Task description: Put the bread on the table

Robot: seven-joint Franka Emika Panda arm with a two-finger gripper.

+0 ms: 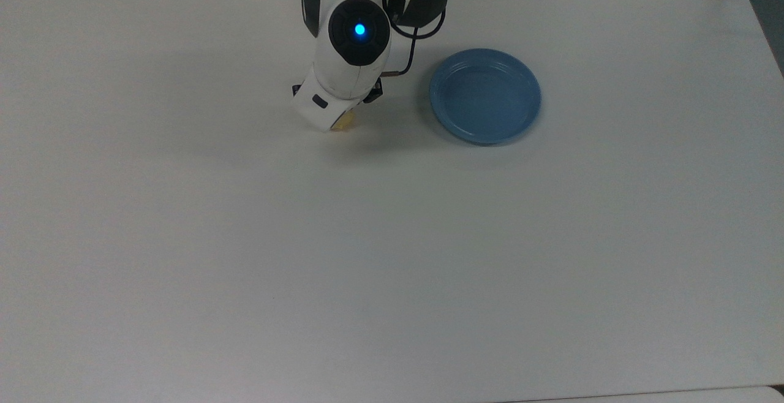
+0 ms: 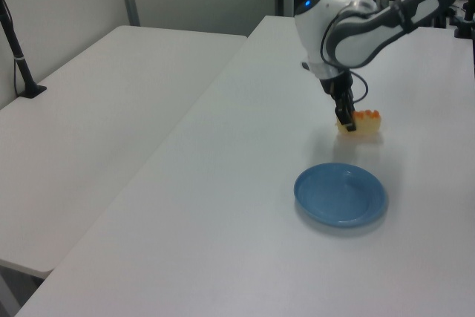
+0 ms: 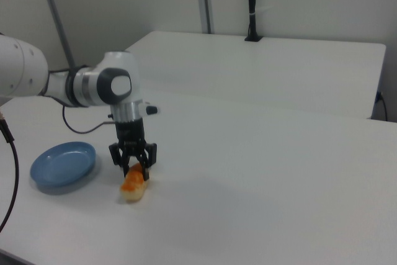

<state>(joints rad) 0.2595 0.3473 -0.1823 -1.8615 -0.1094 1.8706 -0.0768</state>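
We see the gripper low over the table, its fingers straddling the bread, which looks to be resting on or just above the white surface. In the right view the fingers look spread a little around the bun's upper end, so we judge the grip to be letting go, though we cannot be sure contact has ended. The bread lies well apart from the empty blue plate, to the top view's left of it.

From here, the likeliest trouble is a snag. If a fingertip clings to the glossy topping, a rising arm could drag or tip the bun. A sideways retreat could roll it across the smooth table. We doubt it would travel as far as the plate.

In the top view the arm's wrist covers nearly all of the bread; a pale corner peeks out. The fingertips there are hidden too.
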